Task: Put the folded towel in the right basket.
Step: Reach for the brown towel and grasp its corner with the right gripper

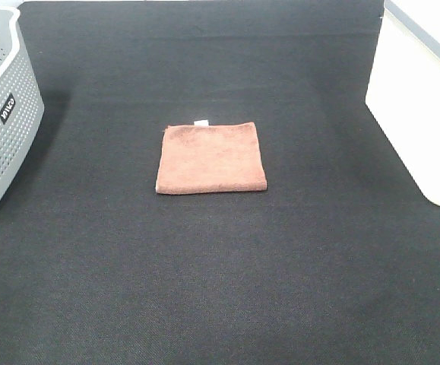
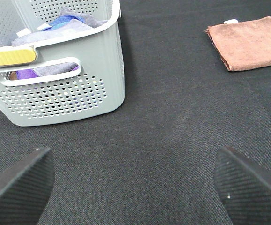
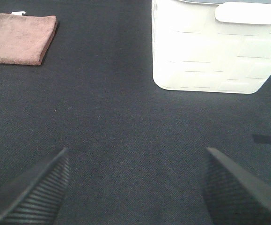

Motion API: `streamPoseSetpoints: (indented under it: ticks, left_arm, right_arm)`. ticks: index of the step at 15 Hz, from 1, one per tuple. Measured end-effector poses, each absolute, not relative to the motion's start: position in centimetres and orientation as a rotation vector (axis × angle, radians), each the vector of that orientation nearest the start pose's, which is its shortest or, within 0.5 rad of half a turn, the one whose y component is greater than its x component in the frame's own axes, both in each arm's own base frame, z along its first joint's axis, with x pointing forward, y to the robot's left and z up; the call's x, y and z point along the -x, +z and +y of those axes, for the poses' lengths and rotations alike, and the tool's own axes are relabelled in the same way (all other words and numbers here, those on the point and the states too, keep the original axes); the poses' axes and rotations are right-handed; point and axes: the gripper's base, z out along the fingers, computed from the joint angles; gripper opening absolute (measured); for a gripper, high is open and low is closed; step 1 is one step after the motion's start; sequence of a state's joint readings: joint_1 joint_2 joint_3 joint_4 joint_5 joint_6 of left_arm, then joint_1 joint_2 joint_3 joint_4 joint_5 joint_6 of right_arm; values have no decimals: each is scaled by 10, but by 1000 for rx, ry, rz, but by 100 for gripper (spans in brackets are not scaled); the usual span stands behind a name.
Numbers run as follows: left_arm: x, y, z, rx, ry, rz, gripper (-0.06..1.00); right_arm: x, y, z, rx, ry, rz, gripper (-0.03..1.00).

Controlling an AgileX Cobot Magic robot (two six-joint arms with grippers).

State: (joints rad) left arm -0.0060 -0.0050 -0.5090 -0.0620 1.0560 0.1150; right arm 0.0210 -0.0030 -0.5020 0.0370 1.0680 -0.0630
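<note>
As the folded towel (image 1: pixel 212 157) lies flat on the bench (image 1: pixel 220 304), well apart from the right basket (image 1: pixel 421 99), and the left fingers (image 2: pixel 18 187) and right fingers (image 3: pixel 32 192) stand wide open and empty, I judge it light, soft and limp, best pinched at one edge through all layers

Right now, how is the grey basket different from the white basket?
The grey basket has little round holes all over its sides and a black label; the white basket has pale sides with no label in sight. The grey basket holds clothes; the white basket's inside is hidden. In the high view the grey basket stands on the left, the white basket on the right. Both stand on the dark mat.
</note>
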Motion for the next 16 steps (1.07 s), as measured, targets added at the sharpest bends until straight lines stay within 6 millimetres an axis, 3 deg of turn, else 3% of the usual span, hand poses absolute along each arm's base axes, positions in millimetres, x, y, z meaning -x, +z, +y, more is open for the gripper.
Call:
streamPoseSetpoints:
  ticks: [16]
  left_arm:
    - [7, 280, -5, -126, -5, 2020, 87]
  right_arm:
    - [6, 277, 3, 88, 18, 2044, 73]
